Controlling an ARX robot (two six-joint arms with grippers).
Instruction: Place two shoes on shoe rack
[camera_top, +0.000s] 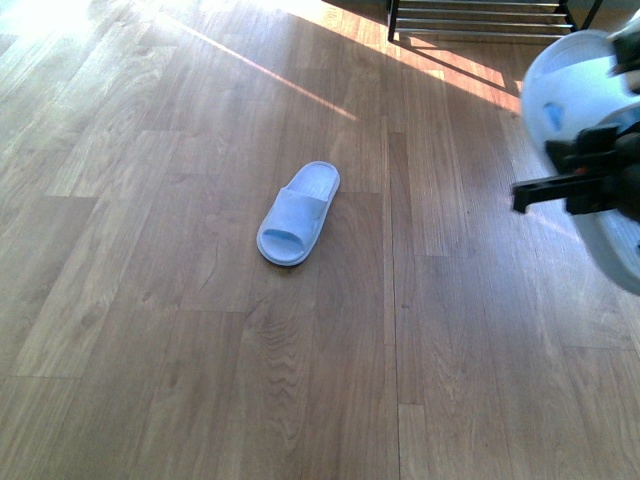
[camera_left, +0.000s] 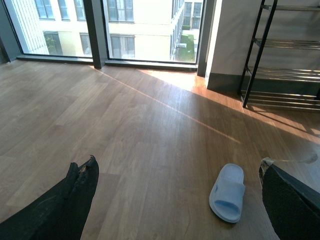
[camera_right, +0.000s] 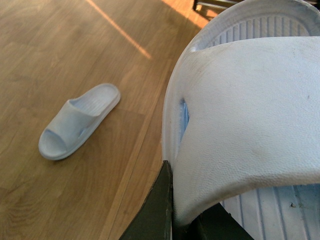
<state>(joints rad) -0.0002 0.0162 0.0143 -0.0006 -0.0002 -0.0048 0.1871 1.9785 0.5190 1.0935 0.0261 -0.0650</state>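
Right gripper (camera_top: 590, 172) is clamped on one pale-blue slide (camera_top: 565, 85), held off the floor (camera_top: 150, 320) at the 3 o'clock edge of the front view. Left gripper (camera_left: 177, 162) has its jaws apart with nothing between them. Second slide (camera_top: 298, 214) lies sole-down on the floor, well apart at about 9 o'clock from the held one, and the shoe rack (camera_top: 480, 20) is at about 11 o'clock from the right gripper, with no shoe on the rods in view. My read: zero of two placed, so the carried slide goes on the rack first, then the floor one needs pick and place.
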